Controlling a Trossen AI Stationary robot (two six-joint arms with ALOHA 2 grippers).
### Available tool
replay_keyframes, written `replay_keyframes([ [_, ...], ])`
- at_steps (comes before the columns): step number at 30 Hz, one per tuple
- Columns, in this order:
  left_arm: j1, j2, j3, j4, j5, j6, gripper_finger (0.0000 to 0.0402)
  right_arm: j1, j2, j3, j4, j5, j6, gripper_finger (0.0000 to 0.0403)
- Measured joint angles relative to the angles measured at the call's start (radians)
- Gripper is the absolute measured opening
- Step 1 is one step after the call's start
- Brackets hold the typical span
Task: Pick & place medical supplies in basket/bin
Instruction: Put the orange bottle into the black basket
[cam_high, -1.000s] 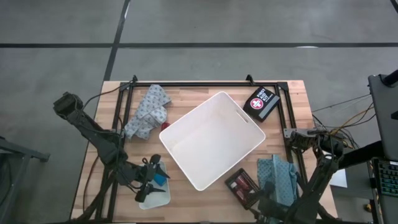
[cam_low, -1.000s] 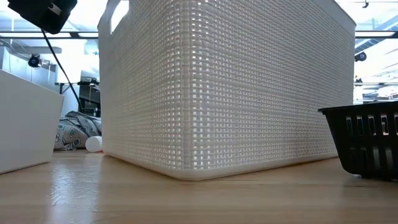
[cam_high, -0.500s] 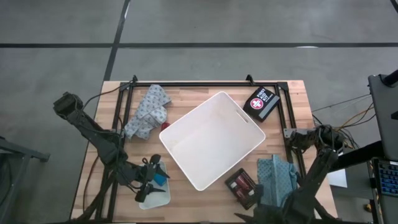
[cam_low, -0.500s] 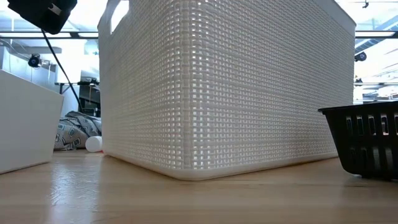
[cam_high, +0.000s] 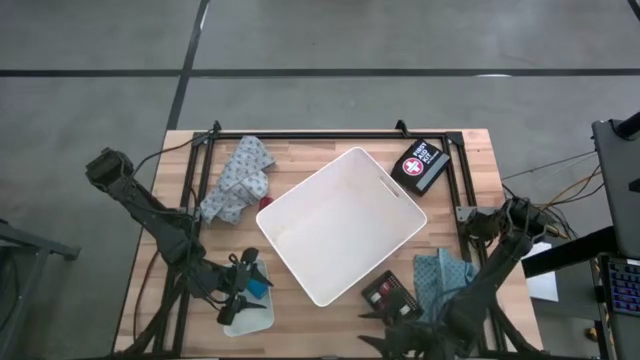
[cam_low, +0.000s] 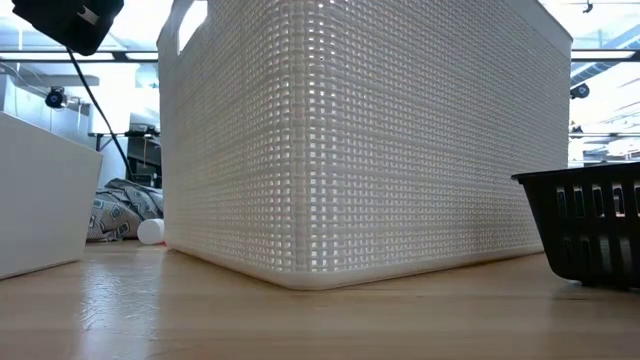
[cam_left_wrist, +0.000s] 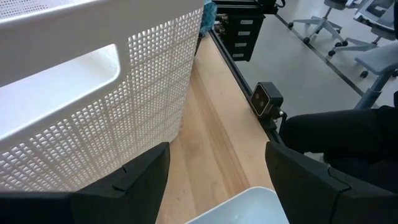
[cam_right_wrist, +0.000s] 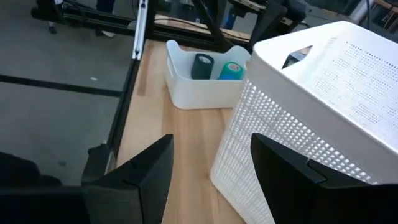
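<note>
The white perforated bin (cam_high: 340, 225) stands on its base in the middle of the table, nothing inside it. A small translucent tray (cam_right_wrist: 205, 81) near the table's near left holds a dark roll (cam_right_wrist: 201, 65) and a teal roll (cam_right_wrist: 232, 70). My left gripper (cam_high: 243, 283) hovers open over that tray (cam_high: 250, 318), its fingers (cam_left_wrist: 134, 177) pointing toward the bin's wall (cam_left_wrist: 93, 118). My right gripper (cam_high: 385, 338) is open at the near edge, beside a small dark basket (cam_high: 390, 295), facing the tray and the bin (cam_right_wrist: 323, 106).
A dark case with a red cross (cam_high: 420, 165) lies at the far right. Patterned cloth (cam_high: 238, 180) lies far left, teal cloth (cam_high: 447, 285) near right. A small red item (cam_high: 265, 203) sits by the bin's left corner. The dark basket (cam_low: 590, 225) shows low right.
My right arm has swung its gripper along the table's near edge toward the left, past the teal cloth and beside the small dark basket. The left arm and all objects have kept still.
</note>
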Motion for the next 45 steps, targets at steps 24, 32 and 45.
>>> replay_keyframes([
  [24,0.0,0.0,0.0,0.0,0.0,0.0,0.0271,-0.001,0.001,0.0,0.008,-0.002,0.0,0.021],
  [32,0.0,0.0,0.0,0.001,0.0,0.0,0.0271,-0.001,0.001,0.001,0.008,-0.002,0.0,0.021],
  [45,0.011,-0.039,0.002,-0.075,0.0,-0.317,0.0272,-0.001,0.002,0.001,0.008,-0.002,0.0,0.021],
])
